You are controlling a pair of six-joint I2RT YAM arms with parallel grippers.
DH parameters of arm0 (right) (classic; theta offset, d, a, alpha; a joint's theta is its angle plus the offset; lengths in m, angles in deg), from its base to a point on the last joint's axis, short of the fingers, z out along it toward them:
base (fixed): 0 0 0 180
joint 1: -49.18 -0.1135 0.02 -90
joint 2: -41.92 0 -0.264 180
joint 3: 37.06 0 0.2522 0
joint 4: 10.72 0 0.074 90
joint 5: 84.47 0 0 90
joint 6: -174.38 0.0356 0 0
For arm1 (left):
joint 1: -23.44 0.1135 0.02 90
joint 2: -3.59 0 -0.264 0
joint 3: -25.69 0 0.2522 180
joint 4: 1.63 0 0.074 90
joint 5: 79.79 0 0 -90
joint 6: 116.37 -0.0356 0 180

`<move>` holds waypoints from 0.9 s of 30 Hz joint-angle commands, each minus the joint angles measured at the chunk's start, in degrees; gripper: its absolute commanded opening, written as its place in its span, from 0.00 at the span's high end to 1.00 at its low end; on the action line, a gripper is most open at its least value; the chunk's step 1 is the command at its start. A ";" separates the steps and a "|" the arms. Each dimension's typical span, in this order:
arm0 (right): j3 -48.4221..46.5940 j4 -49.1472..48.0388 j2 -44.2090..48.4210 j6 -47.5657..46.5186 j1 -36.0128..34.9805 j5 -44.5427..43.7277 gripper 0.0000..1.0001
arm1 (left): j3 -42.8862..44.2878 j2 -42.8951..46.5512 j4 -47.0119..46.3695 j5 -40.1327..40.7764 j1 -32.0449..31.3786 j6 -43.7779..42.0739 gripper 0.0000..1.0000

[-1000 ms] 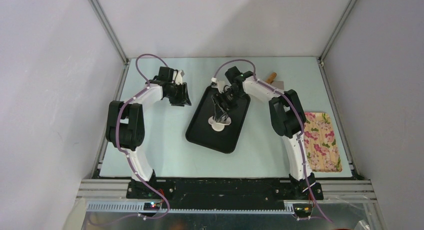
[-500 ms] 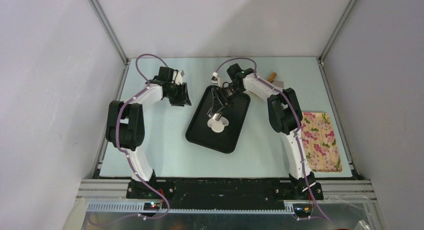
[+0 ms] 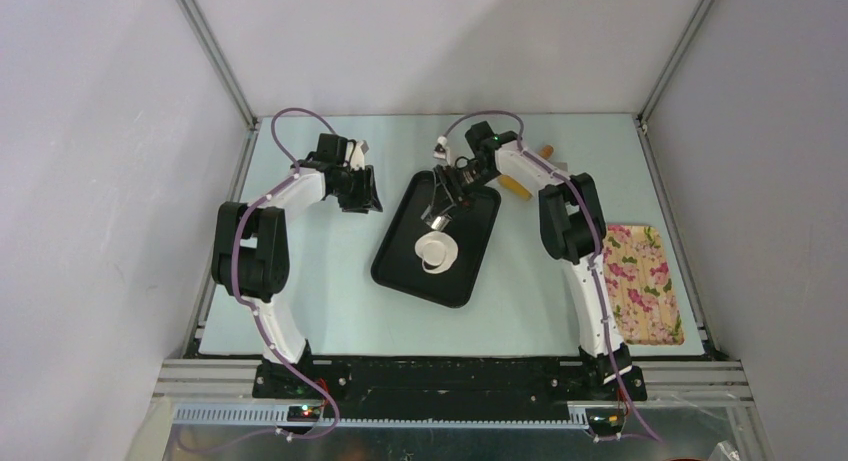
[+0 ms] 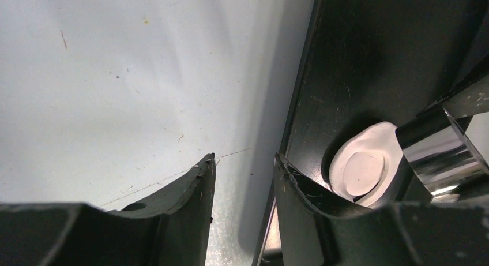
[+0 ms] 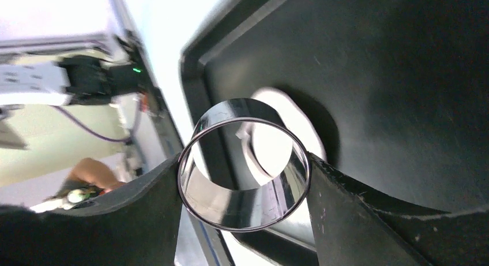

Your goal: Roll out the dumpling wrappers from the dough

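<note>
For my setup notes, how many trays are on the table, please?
2: the black rectangular tray at the pale table's centre; the pink floral rectangular tray at its right edge.

Looking like a robotics lab test cell, judging by grey panels (image 3: pixel 100 181) and aluminium framing (image 3: pixel 214 53) standing beyond and outboard of left gripper (image 3: pixel 362 195) and right gripper (image 3: pixel 437 218), pale table (image 3: pixel 320 301) lying beneath.

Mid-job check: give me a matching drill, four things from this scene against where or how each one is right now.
1 dough
2 steel ring
3 floral tray
4 left gripper

A held by the right gripper
B flattened, on the black tray
C at the right edge of the table
D open and empty, beside the black tray

Pairs: 1-B, 2-A, 3-C, 4-D
</note>
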 commanded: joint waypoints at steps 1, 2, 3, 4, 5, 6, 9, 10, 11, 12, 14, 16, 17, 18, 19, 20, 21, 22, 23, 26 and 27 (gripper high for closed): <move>8.75 -0.68 10.18 -6.45 -0.50 -14.79 0.99 | -0.53 2.27 -0.54 -0.13 0.37 -0.19 0.53; 12.04 -1.46 12.72 -7.15 -0.72 -18.86 0.99 | -0.46 2.04 -0.53 -0.12 0.41 -0.12 0.53; 13.35 -2.65 13.80 -8.19 -1.23 -20.82 0.99 | -0.39 1.99 -0.53 -0.11 0.42 -0.11 0.53; 15.23 -3.19 15.60 -8.64 -1.61 -24.19 0.98 | -0.34 1.84 -0.52 -0.11 0.42 -0.06 0.53; 16.09 -4.08 16.34 -9.48 -2.42 -25.64 0.98 | -0.33 1.75 -0.52 -0.15 0.42 -0.04 0.53; 17.35 -5.24 17.71 -9.68 -2.82 -28.87 0.98 | -0.33 1.76 -0.52 -0.19 0.42 -0.02 0.53; 18.60 -6.66 20.05 -10.89 -4.86 -32.99 0.99 | -0.45 1.92 -0.57 -0.05 0.34 -0.01 0.53; 18.98 -7.23 20.50 -11.17 -5.27 -33.94 0.99 | -0.57 2.11 -0.55 -0.01 0.34 -0.08 0.53; 19.24 -7.54 21.56 -11.89 -6.43 -34.51 0.99 | -0.62 2.40 -0.53 0.07 0.36 -0.13 0.53; 19.76 -8.31 22.09 -12.34 -7.24 -36.45 0.99 | -0.71 2.47 -0.53 0.24 0.39 -0.18 0.53; 20.58 -9.45 23.44 -14.24 -9.77 -40.96 0.99 | -0.74 2.67 -0.52 0.51 0.42 -0.26 0.53; 21.05 -10.30 24.08 -15.97 -13.18 -45.88 0.99 | -0.68 2.67 -0.58 0.53 0.43 -0.23 0.53; 21.11 -10.53 24.24 -16.65 -13.82 -46.94 1.00 | -0.70 2.58 -0.54 0.58 0.40 -0.20 0.53; 21.28 -10.99 24.26 -16.87 -14.75 -48.28 1.00 | -0.64 2.52 -0.53 0.54 0.37 -0.19 0.53; 21.37 -11.18 24.17 -17.14 -15.18 -49.30 1.00 | -0.65 2.50 -0.59 0.45 0.41 -0.19 0.53; 21.40 -11.30 24.05 -17.32 -16.05 -49.66 1.00 | -0.62 2.48 -0.56 0.43 0.41 -0.19 0.53; 21.57 -11.34 23.83 -17.38 -16.45 -50.32 1.00 | -0.62 2.53 -0.53 0.42 0.40 -0.19 0.53; 21.72 -11.52 23.75 -17.47 -17.36 -50.52 1.00 | -0.65 2.54 -0.53 0.46 0.41 -0.19 0.53; 22.27 -11.75 23.74 -17.49 -17.76 -50.56 1.00 | -0.60 2.53 -0.57 0.43 0.37 -0.19 0.53; 23.53 -13.36 23.80 -17.33 -19.34 -50.24 1.00 | -0.60 2.55 -0.53 0.52 0.40 -0.19 0.53; 23.80 -13.65 23.74 -17.30 -19.75 -50.67 1.00 | -0.61 2.55 -0.52 0.53 0.42 -0.19 0.53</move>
